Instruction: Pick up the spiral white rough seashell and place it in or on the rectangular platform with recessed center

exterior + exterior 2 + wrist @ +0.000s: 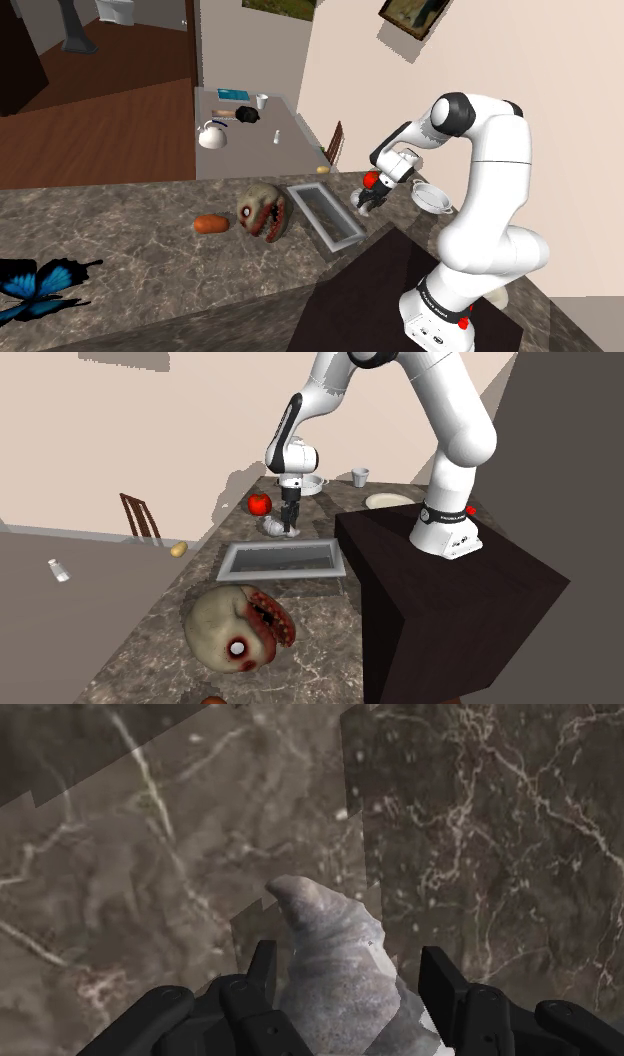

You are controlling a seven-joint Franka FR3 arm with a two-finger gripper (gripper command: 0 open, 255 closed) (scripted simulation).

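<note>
The pale grey spiral seashell [335,974] lies on the dark marble counter, its pointed tip facing away from the hand. My gripper [350,979] stands open astride it; one finger is close against the shell's side and the other finger [442,979] stands a little off it. From the second exterior view the gripper [290,524] points straight down at the shell [271,528], just beyond the far end of the rectangular grey recessed platform [229,563]. The shoulder view puts the gripper [364,201] to the right of that platform [318,222].
A zombie head [262,210] [240,627] sits by the platform's other side, with an orange object [210,223] beyond it. A red apple [260,504], a pan [312,483], a cup [360,476] and a plate [390,500] stand near the gripper. The dark stand [450,602] borders the counter.
</note>
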